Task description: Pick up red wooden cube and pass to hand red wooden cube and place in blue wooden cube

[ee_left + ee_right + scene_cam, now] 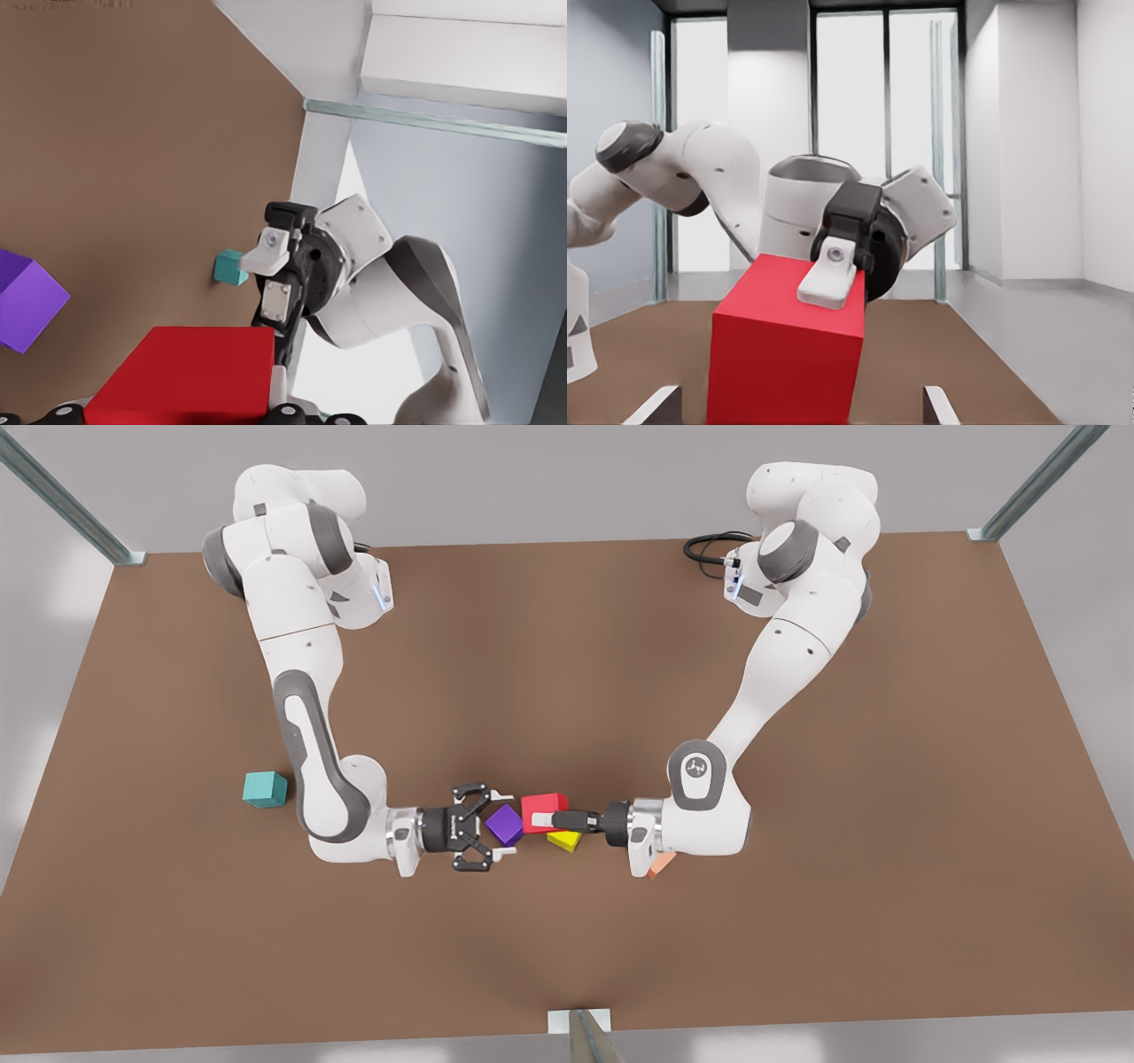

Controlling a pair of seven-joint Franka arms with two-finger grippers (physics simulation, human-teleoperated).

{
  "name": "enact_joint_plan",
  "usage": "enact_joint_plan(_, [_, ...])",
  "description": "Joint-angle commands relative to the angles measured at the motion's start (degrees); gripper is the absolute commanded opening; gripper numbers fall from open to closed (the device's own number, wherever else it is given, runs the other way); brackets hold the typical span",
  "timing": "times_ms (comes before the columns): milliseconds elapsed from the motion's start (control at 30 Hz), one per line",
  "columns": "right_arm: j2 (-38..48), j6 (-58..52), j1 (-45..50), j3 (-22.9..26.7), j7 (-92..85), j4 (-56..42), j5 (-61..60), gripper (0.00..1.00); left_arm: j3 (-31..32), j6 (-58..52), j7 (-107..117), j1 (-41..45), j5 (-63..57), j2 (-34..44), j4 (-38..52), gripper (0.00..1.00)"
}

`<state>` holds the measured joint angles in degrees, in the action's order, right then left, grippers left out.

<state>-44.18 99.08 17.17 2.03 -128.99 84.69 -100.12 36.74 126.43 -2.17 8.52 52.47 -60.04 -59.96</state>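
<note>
The red cube (542,808) hangs above the table (797,921), just in front of its middle, gripped by the left claw (547,820), which reaches in from the front view's right and is clenched on it; the right wrist view shows one of its fingers (827,285) pressed to the cube's upper face. Facing it from the front view's left, the right claw (501,823) is spread wide and holds nothing, its two fingertips either side of the cube's near end in its own camera. Whether the cube is already between them or just short is hard to tell

Below the handover lie a purple cube (504,825) and a yellow cube (563,840), with a salmon cube (660,865) under the left wrist. The blue cube (265,789) sits well apart, beside the right arm

The handover looks about to happen, and the risks lie there:
- if the left claw lets go before the right one has closed, the cube falls among the loose cubes
- if the right fingers close on a corner or on the left finger, the hold would be skewed
- a skewed hold could make the cube slide off the blue one when set down
</note>
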Motion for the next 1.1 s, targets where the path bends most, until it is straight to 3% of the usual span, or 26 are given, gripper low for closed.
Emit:
enact_joint_plan(0, [0.1, -0.3, -0.4, 0.0, -5.9, 0.1, 0.4, 1.0, 0.0, 0.0, -6.5, 0.0, 1.1, 0.1, 0.0, 0.54])
enact_joint_plan(967, [-1.0, 1.9, 3.0, -0.5, -5.1, -0.4, -1.6, 1.0, 0.3, 3.9, -7.2, 2.7, 1.4, -1.7, 2.2, 0.54])
enact_joint_plan(1033, [-1.1, 1.9, 3.0, -0.5, -5.1, -0.4, -1.6, 0.92, 0.3, 3.9, -7.1, 2.7, 1.4, -1.7, 2.2, 0.54])
enact_joint_plan(1067, [-1.0, 1.9, 3.0, -0.5, -5.1, -0.4, -1.6, 0.77, 0.2, 3.9, -7.1, 2.7, 1.4, -1.6, 2.2, 0.54])
